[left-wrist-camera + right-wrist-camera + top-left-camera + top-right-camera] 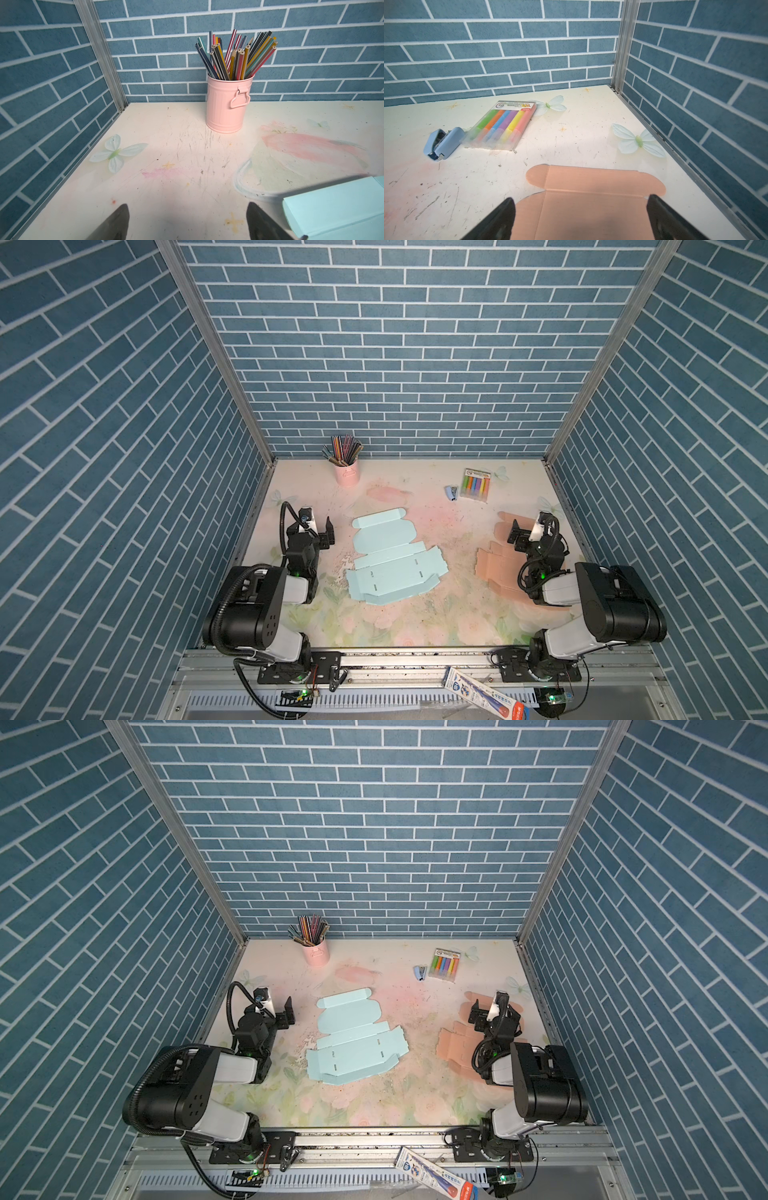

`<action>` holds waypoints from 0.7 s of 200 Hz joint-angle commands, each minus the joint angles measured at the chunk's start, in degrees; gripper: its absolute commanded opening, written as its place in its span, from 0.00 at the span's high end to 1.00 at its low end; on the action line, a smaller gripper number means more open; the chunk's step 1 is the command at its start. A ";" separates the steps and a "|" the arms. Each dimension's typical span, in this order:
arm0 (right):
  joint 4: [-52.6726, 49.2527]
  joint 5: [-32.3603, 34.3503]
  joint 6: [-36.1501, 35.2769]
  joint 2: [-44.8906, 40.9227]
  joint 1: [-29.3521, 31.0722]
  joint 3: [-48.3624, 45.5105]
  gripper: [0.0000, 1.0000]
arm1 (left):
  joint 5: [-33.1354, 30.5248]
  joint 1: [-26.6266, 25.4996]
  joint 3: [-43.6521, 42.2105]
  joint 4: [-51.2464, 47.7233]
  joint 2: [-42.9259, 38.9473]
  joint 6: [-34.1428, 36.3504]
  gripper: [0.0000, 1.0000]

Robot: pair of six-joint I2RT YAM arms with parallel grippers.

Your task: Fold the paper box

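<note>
While flat between left claw (187,204) and right claw (580,197) — blue paper box (395,560)

Unfolded light-blue paper box (392,558) mid-table, left gripper (326,531) near it, right gripper (519,533) over flat peach box (496,572)

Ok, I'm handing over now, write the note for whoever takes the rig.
The left gripper has its jaws open and empty, beside the blue box blank, not touching it.
The right gripper has its jaws open and empty, over the far end of the peach box blank.
Both blanks lie unfolded, the blue mid-scene, the peach on the right.
Done: no fold. Left: all of the folding.
</note>
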 commanded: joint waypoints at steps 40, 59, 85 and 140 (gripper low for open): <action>-0.02 -0.57 -0.91 -0.19 0.15 0.93 0.01 | 0.40 0.04 0.55 0.50 0.16 0.63 0.12; 0.28 -0.44 -0.90 -0.28 0.17 0.73 0.01 | 0.40 -0.01 0.46 0.59 0.16 0.67 0.12; 2.45 -0.93 -1.49 -0.89 0.17 -0.46 0.01 | 2.14 0.07 1.01 -0.90 -0.59 1.27 0.12; -2.58 -1.20 -2.55 -10.42 0.83 -2.58 0.01 | 1.55 -0.01 0.93 -6.25 -6.94 0.86 0.12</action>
